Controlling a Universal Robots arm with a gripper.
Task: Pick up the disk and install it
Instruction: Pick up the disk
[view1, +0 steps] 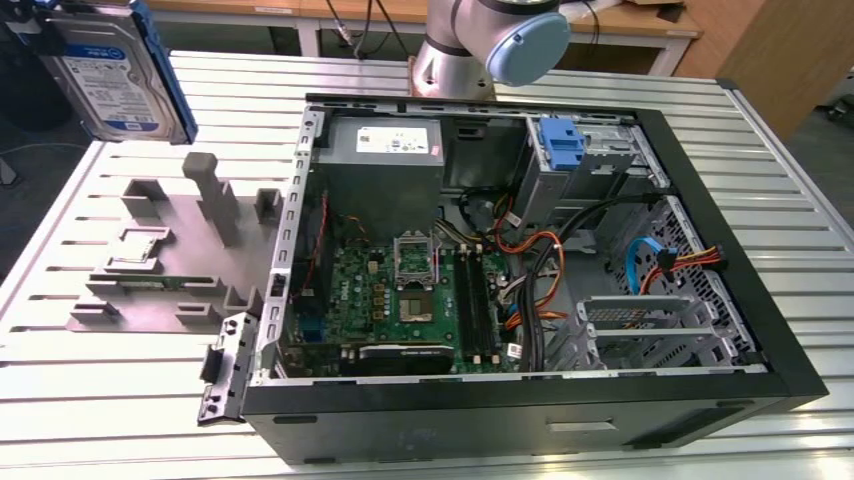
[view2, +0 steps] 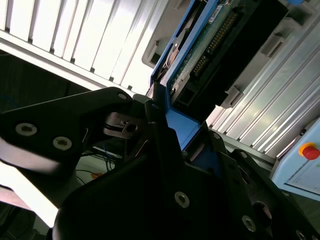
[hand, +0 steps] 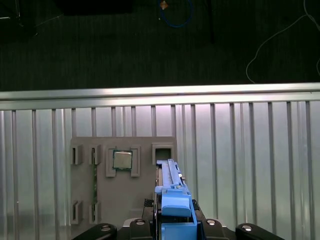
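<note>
The disk (view1: 114, 70), a silver drive with a white-and-blue label and blue rails, hangs upright in the air at the exterior view's upper left, above the slatted table and clear of the grey fixture (view1: 174, 270). In the second wrist view my gripper (view2: 175, 125) is shut on the disk's blue frame (view2: 182, 125), with the drive's circuit-board side (view2: 210, 45) beyond the black fingers (view2: 155, 115). The first wrist view has the disk (hand: 172, 195) edge-on between the finger bases, high over the fixture (hand: 125, 195).
An open computer case (view1: 534, 410) lies on the table, with a motherboard (view1: 400, 290), a blue bracket (view1: 567, 145) in the upper bay and a metal drive cage (view1: 654, 325) at the exterior view's right. A square processor chip (hand: 122, 160) sits in the fixture. The arm's base (view1: 494, 40) stands behind the case.
</note>
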